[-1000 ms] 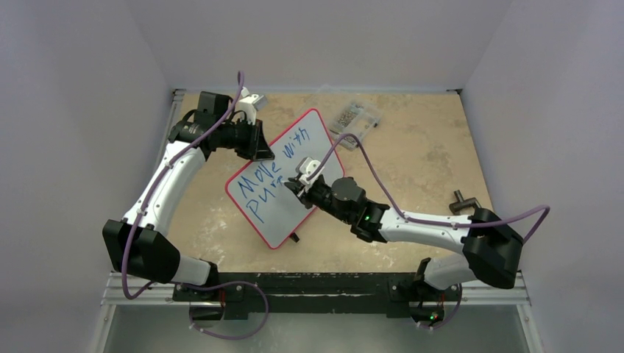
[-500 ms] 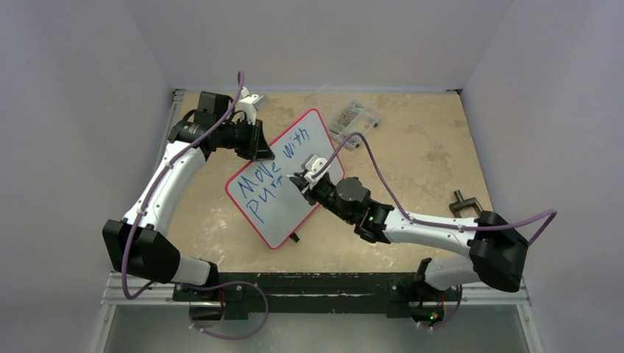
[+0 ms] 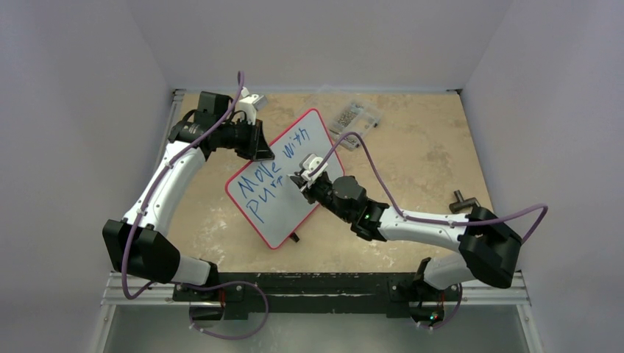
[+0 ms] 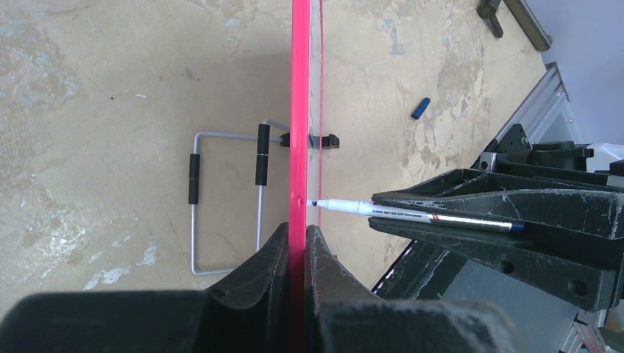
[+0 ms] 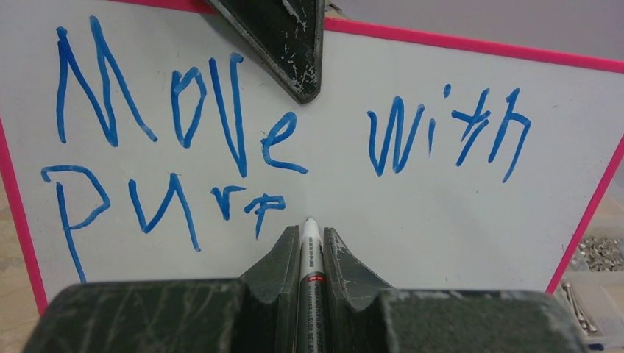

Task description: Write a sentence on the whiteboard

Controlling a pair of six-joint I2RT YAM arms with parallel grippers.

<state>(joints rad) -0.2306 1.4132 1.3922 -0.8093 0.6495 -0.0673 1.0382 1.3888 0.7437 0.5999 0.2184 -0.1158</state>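
Left gripper (image 3: 259, 151) is pinched narrow on the red top rim of the whiteboard (image 3: 291, 213), steadying it where it stands propped on its wire stand at mid-table, turned at a slant. Across its face the sentence (image 3: 268, 170) reads "Move with" on the top line and a ragged "Purp" beneath, so I judge it a bit over half done, with that second word unfinished. To the right, the right gripper (image 5: 309, 232) is closed on a marker (image 5: 310, 257), whose tip sits just past the last letter, at or barely off the surface.
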